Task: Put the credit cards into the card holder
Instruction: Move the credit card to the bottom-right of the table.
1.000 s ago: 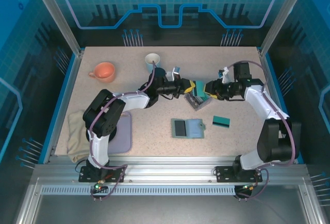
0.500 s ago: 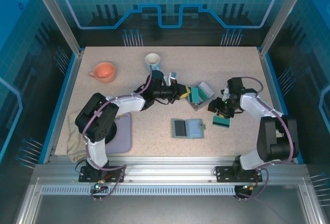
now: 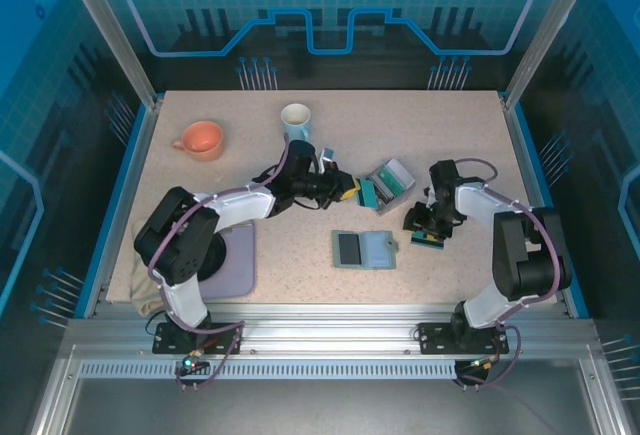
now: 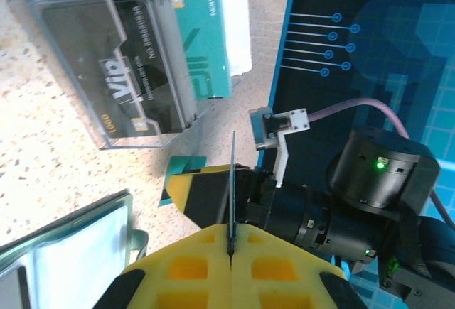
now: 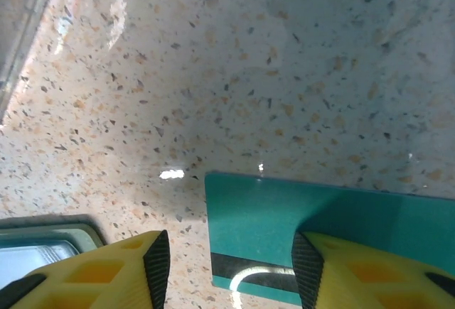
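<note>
Bright, even overhead light fills the top view, leaving the speckled table (image 3: 450, 125) crisp, with only soft, short shadows under the arms. From the right wrist, small white glare spots sit on the tabletop and a curved highlight crosses the teal card (image 5: 284, 209), whose near edge looks soft, perhaps out of focus. From the left wrist, the clear box (image 4: 71, 53) shows a pale sheen along its walls.

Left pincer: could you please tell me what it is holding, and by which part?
The left pincer pinches a thin card, seen edge-on, by its near edge; the rest of the card sticks out ahead.
</note>
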